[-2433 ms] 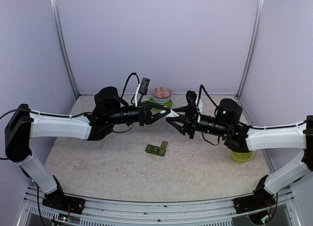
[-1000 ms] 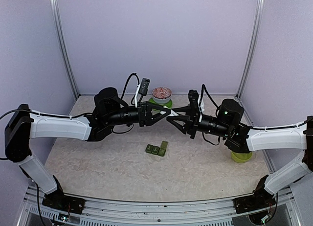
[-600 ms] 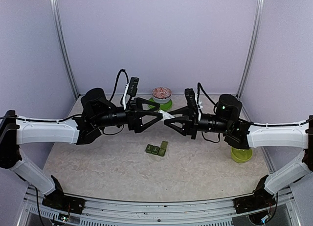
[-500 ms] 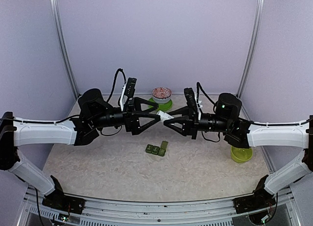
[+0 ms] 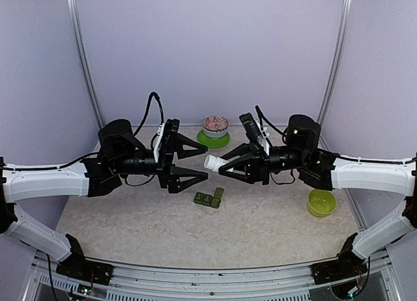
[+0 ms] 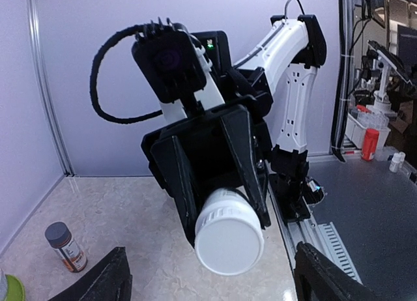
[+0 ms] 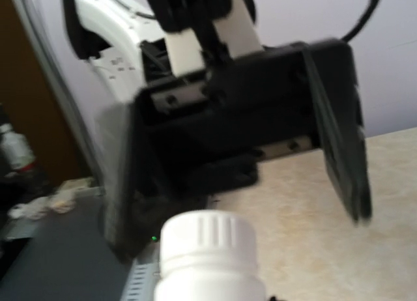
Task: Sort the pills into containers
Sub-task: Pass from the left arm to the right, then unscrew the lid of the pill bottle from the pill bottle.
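1. One white bottle [image 5: 213, 162], one dark green containers strip [image 5: 208, 198] of three compartments, one patterned bowl [image 5: 215, 124] on a green plate [image 5: 214, 141], one lime-green bowl [image 5: 320, 202] and one small brown grey-capped bottle [image 6: 65, 246] were in view.
2. The brown bottle's label was too small to read.
3. Both arms reached level toward mid-table, pincers facing.
4. The left gripper [image 5: 201, 163] was released, its jaws spread just short of the cap.
5. The right gripper [image 5: 225, 163] clenched the white bottle's body.
6. The containers lay on the table [image 5: 130, 223] beneath them; no pills could be made out.
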You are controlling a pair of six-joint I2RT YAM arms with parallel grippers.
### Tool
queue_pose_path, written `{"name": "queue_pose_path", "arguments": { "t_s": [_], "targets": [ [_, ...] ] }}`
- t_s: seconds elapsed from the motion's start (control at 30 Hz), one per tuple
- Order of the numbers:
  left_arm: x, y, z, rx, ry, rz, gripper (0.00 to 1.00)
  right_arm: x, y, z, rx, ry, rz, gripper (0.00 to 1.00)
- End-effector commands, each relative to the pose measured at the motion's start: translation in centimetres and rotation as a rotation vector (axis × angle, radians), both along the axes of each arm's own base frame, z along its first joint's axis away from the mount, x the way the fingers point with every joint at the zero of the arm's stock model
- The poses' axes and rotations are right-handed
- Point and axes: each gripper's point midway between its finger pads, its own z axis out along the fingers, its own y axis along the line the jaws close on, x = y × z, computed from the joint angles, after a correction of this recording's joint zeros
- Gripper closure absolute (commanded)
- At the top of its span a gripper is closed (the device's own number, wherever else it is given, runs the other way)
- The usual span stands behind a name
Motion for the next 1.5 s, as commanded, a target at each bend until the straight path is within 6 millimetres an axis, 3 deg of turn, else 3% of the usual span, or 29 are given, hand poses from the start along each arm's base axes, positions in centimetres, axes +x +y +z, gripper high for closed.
{"name": "queue_pose_path", "arguments": {
  "t_s": [0.0,0.3,0.6,0.8,0.93,1.1,1.33,1.43,1.47],
  "targets": [
    [-1.6,-0.1,0.7,0.042,-0.126,-0.041,0.2,-1.0,0.1,1.1,-0.002,0.065,0.097,0.78],
    [-2.3,-0.2,1.2,0.035,-0.173,-0.031,0.33,-0.9,0.8,0.6,-0.026,0.113,0.139,0.79],
    [-2.2,-0.4,0.9,0.05,-0.173,-0.021,0.59,-0.8,0.9,0.6,-0.028,0.116,0.135,0.79],
    [-1.9,-0.5,0.9,0.051,-0.154,-0.006,0.66,-0.2,1.1,0.0,-0.044,0.093,0.102,0.79],
    [-1.6,-0.8,1.1,0.053,-0.113,-0.002,0.7,0.2,1.0,-0.1,-0.049,0.052,0.07,0.79],
    [-0.6,-1.4,1.2,0.05,0.0,0.023,0.83,1.2,0.4,0.4,-0.034,-0.048,-0.038,0.8],
    [0.1,-2.1,1.3,0.02,0.176,0.029,0.84,2.8,-1.0,0.7,-0.018,-0.192,-0.204,0.81],
    [0.1,-2.3,1.7,-0.009,0.226,0.015,0.77,3.1,-1.2,0.6,-0.022,-0.221,-0.235,0.81],
    [0.1,-2.3,1.9,-0.021,0.237,0.014,0.67,3.0,-1.3,0.7,-0.017,-0.227,-0.231,0.81]
  ]
}}
